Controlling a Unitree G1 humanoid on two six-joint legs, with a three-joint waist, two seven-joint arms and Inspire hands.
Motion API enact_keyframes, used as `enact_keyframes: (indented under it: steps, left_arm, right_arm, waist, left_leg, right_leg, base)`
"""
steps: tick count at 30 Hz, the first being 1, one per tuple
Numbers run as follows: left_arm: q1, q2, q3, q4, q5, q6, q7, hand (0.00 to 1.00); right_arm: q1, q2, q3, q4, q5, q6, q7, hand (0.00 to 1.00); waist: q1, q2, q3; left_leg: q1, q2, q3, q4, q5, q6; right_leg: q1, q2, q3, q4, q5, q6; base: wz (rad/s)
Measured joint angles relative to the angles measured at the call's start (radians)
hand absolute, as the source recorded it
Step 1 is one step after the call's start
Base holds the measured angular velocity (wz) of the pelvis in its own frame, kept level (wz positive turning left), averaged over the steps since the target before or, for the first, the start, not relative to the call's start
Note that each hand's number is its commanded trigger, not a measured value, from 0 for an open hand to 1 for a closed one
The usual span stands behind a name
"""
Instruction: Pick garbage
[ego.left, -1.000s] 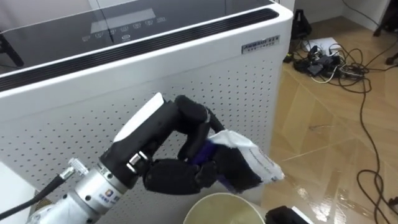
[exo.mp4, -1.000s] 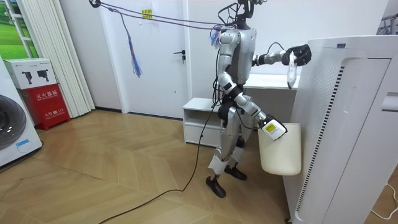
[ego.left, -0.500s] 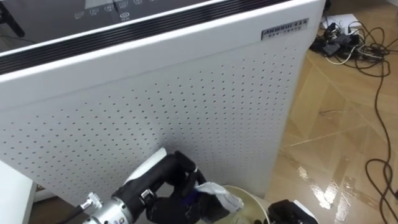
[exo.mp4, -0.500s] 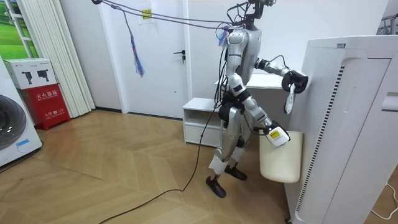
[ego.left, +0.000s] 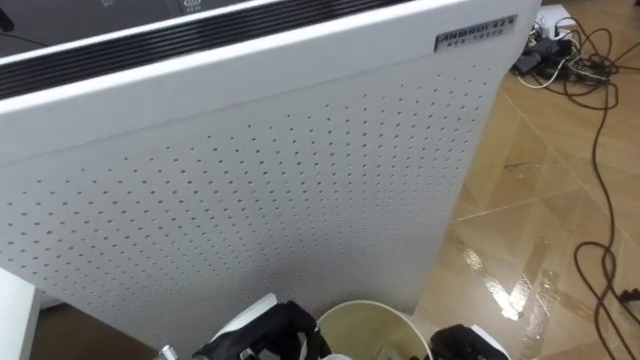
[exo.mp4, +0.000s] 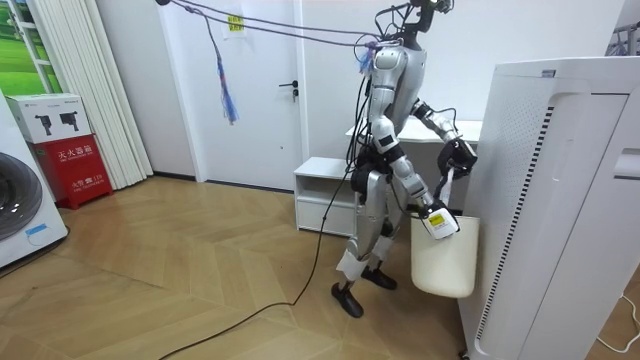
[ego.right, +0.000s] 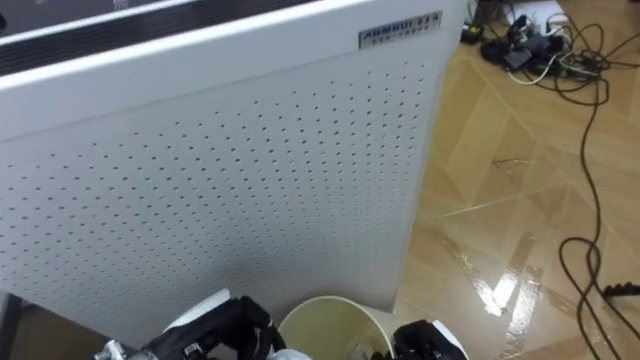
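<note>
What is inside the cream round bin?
Near the rim, the cream round bin shows bare inner wall; part of its bottom shows at the eye views' lower edge, with a pale crumpled bit of rubbish on it. In the room view a white wrapper hangs from the left hand just above the opening.

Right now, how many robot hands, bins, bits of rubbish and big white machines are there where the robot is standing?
Robot hands: 2, the left robot hand and the right robot hand
Cream bin: 1
Bits of rubbish: 2
Big white machine: 1
Total: 6
</note>
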Motion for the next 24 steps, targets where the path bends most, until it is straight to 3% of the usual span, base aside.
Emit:
enact_keyframes:
  steps: [5, 9, 19, 24]
  left_arm:
    - [0.003, -0.007, 0.0, 0.023, 0.0, 0.005, -0.01, 0.0]
    - [0.006, -0.037, -0.001, 0.023, -0.001, 0.005, -0.019, 0.0]
    - [0.004, -0.052, -0.018, 0.023, -0.012, 0.004, -0.021, 0.0]
    - [0.003, -0.108, -0.019, 0.037, -0.024, 0.004, -0.024, 0.0]
  right_arm:
    - [-0.001, 0.015, 0.001, 0.001, -0.001, 0.005, 0.001, 1.0]
    - [-0.002, 0.023, 0.002, 0.003, 0.0, 0.006, -0.005, 1.0]
    - [-0.001, 0.041, 0.003, 0.003, 0.009, 0.006, 0.012, 1.0]
    - [0.0, 0.06, 0.004, 0.013, 0.007, 0.006, 0.026, 1.0]
  waist:
    - [0.0, -0.002, -0.0005]
    - [0.001, -0.002, -0.0006]
    - [-0.004, -0.001, -0.0015]
    - [-0.009, -0.001, -0.0018]
  left_leg:
    - [-0.021, 0.001, 0.005, 0.017, 0.001, 0.002]
    - [-0.028, 0.002, 0.01, 0.023, 0.004, 0.007]
    - [-0.047, 0.003, 0.007, 0.041, 0.009, 0.014]
    - [-0.048, 0.002, 0.006, 0.045, 0.01, 0.014]
  right_leg:
    - [-0.012, 0.0, 0.002, -0.001, 0.0, 0.0]
    - [-0.014, 0.001, 0.001, -0.001, -0.001, -0.001]
    - [-0.026, -0.001, 0.001, 0.02, -0.002, -0.005]
    - [-0.025, -0.001, 0.001, 0.019, -0.001, -0.006]
  base:
    - [0.0]
    - [0.01]
    - [0.01]
    - [0.0]
